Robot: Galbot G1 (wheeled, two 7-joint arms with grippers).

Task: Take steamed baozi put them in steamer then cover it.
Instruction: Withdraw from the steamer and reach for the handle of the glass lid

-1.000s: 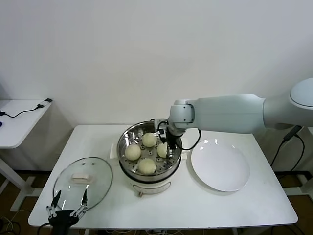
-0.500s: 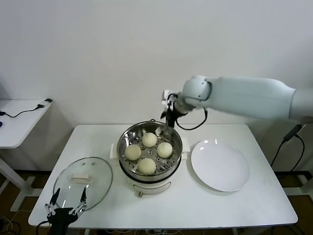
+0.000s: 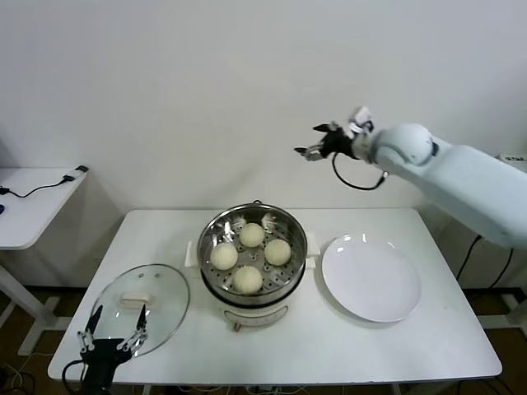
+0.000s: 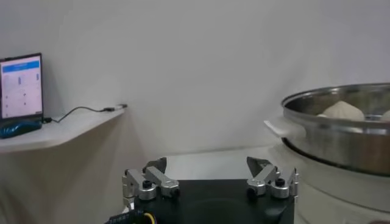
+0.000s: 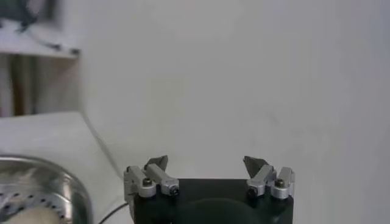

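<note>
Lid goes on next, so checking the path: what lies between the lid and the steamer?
Only bare table. In the head view, the lid lies just left of the steamer, with nothing between them.

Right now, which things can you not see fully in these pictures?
- Steamer: left wrist view's edge cuts it; only two baozi peek above the rim.
- Steamer in the right wrist view: only a corner shows.
- Left hand: head view's lower edge cuts its arm.

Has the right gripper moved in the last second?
Yes. The right gripper has risen out of the steamer and now hangs above and to the right of its rim, empty, fingers open.
</note>
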